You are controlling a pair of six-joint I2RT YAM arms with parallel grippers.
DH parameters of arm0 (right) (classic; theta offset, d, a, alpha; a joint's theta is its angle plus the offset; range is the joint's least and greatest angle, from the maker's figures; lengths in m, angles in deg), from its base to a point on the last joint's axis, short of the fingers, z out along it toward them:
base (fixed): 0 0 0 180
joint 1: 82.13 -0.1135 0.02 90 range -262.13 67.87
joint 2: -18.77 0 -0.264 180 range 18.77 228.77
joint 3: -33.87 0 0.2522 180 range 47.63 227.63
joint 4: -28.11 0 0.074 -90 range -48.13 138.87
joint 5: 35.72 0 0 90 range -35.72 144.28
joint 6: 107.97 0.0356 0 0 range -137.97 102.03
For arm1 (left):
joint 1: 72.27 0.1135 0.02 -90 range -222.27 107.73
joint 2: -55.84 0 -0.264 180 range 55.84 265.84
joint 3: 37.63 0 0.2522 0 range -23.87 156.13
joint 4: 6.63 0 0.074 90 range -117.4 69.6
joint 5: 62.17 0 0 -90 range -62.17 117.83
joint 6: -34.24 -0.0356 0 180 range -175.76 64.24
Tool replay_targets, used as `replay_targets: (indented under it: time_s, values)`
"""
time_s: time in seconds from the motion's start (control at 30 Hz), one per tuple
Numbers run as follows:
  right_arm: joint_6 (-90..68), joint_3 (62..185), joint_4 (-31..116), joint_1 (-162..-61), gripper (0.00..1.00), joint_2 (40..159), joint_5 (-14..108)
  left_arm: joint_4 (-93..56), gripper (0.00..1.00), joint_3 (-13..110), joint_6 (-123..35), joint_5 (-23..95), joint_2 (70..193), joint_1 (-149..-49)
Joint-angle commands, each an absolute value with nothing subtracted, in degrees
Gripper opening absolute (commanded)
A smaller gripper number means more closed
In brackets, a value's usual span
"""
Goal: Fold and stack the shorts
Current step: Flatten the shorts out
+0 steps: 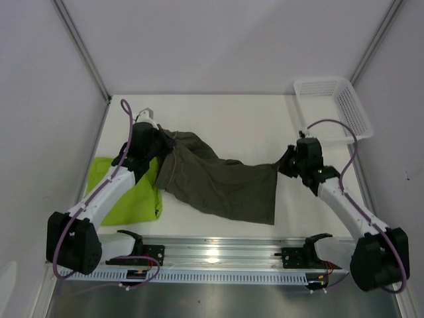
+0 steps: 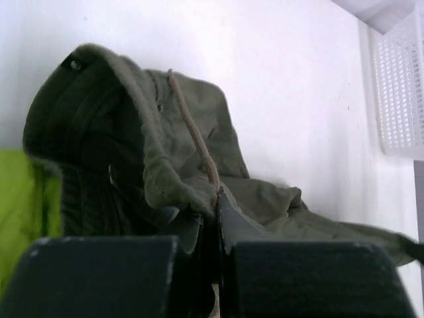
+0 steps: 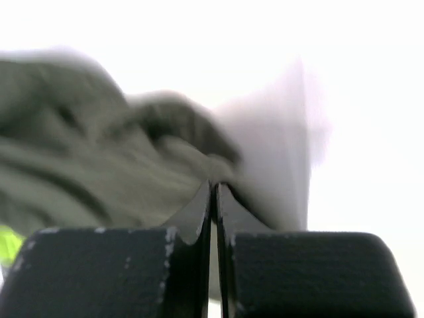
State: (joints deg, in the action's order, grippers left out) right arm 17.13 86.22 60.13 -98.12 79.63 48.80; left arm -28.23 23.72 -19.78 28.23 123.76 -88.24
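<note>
The left tool [image 2: 213,211] is closed on a bunched bit of the olive shorts [image 1: 222,182], with the waistband [image 2: 149,152] heaped above its fingertips and the drawstring [image 2: 195,136] trailing down to the pinch. The right tool [image 3: 213,195] is closed too, with olive cloth at its tips; that view is blurred, so how much cloth it has is unclear. From above, the olive shorts span the middle of the surface [image 1: 245,122], from the left tool at 10 o'clock to the right tool at 3 o'clock. The lower edge sags toward 6 o'clock. Both grips look thin, so a sharp pull could draw the cloth out of one tool and drop that end in a heap. One tool seems to have the waist and the other a leg end, so any fold made from here may come out skewed. The left end of the olive cloth overlaps the green shorts [image 1: 126,195] at 8 o'clock, and dragging it could pull them out of shape. The drawstring could also catch on the fingers. The olive shorts look soft, creased and unevenly taut. The green shorts lie flat and compact, seemingly already folded. The basket [image 1: 331,106] sits well apart at 2 o'clock.
</note>
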Motion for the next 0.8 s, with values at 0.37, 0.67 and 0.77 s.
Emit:
replay_targets:
  time_s: [0.37, 0.67, 0.77]
  values:
    - [12.9, 109.3, 61.5, -88.4, 0.82, 109.5, 47.0, -38.9, 0.93, 42.3, -26.1, 28.2, 147.0, -85.2]
    - [21.9, 89.8, 65.5, -93.3, 0.83, 88.8, 51.9, -35.6, 0.99, 24.4, -18.3, 27.4, 123.0, -85.4]
    - [28.4, 84.5, 67.4, -96.4, 0.81, 78.7, 55.7, -37.0, 0.99, 18.8, -16.0, 29.2, 117.0, -86.0]
